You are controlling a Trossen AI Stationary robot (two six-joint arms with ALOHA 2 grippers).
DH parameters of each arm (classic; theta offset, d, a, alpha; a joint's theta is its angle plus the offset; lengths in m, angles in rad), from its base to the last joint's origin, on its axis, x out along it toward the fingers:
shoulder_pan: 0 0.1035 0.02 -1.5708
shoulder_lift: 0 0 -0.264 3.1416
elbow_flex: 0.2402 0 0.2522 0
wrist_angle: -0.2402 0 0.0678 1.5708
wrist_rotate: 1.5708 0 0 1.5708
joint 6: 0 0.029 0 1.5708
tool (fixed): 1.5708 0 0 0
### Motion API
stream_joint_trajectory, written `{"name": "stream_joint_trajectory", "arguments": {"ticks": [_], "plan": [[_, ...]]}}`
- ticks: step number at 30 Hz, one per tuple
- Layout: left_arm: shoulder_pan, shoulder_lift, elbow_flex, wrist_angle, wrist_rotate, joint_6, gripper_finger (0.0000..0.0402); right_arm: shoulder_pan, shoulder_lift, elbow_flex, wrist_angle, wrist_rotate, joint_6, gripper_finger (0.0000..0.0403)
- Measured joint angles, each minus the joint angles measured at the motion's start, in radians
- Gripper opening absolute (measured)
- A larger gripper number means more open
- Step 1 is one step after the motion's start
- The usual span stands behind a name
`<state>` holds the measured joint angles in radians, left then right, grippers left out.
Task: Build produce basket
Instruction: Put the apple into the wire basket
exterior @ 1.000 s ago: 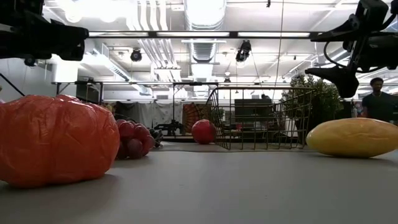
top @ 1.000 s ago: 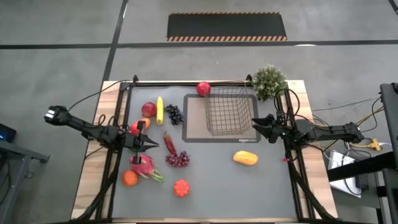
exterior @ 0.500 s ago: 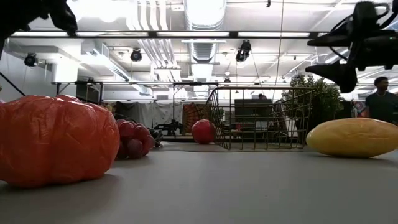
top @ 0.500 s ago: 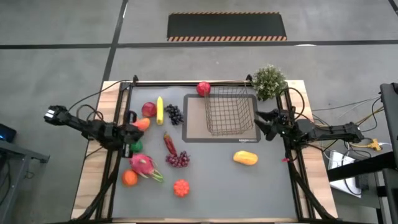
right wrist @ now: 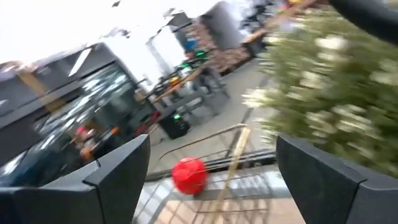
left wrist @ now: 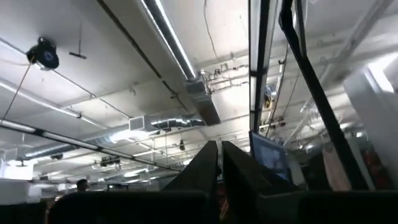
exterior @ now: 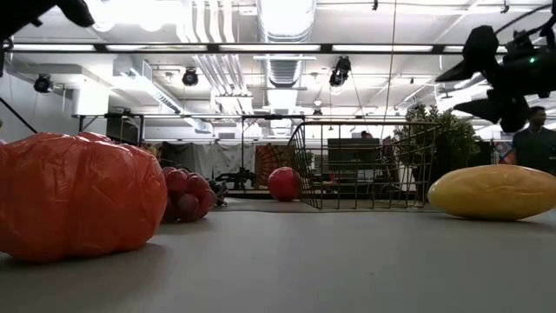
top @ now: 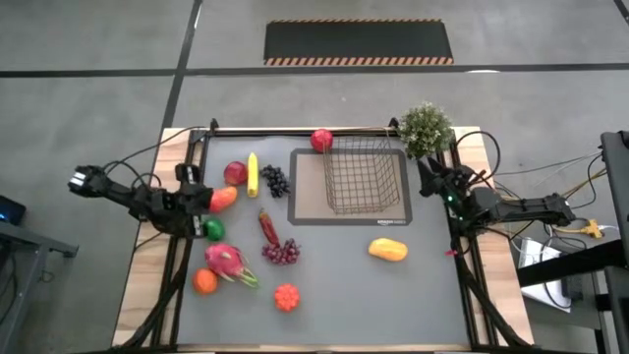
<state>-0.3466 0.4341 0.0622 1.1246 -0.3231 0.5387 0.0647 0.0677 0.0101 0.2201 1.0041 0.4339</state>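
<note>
Dark wire-grid basket [top: 364,174] sits far-centre on the tabletop, empty. Yellow oval mango [top: 388,250] lies long axis left-right, just left of and nearer than the right gripper [top: 433,184], jaws wide. Left gripper [top: 200,200] pinched closed.

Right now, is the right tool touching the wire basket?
Apart. The high view shows the right tool, fingers open, off the basket's right side beside the potted plant, with bare mat visible between tool and wire.
</note>
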Motion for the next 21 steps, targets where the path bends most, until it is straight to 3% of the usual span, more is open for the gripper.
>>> {"name": "stream_joint_trajectory", "arguments": {"ticks": [7, 12, 16, 21], "plan": [[0.029, 0.127, 0.164, -0.159, -0.012, 0.084, 0.0006, 0.0, 0.009, 0.0, 0.292, -0.256, -0.379, 0.0329], [0.102, 0.246, 0.332, -0.309, -0.065, 0.07, 0.0006, 0.0, 0.013, 0.025, 0.307, -0.345, -0.532, 0.0321], [0.192, 0.378, 0.468, -0.462, -0.078, 0.033, 0.0006, 0.0, 0.014, 0.053, 0.308, -0.449, -0.61, 0.0288], [0.329, 0.531, 0.643, -0.705, -0.089, -0.047, 0.0006, 0.0, 0.014, 0.096, 0.309, -0.463, -0.671, 0.0228]]}}
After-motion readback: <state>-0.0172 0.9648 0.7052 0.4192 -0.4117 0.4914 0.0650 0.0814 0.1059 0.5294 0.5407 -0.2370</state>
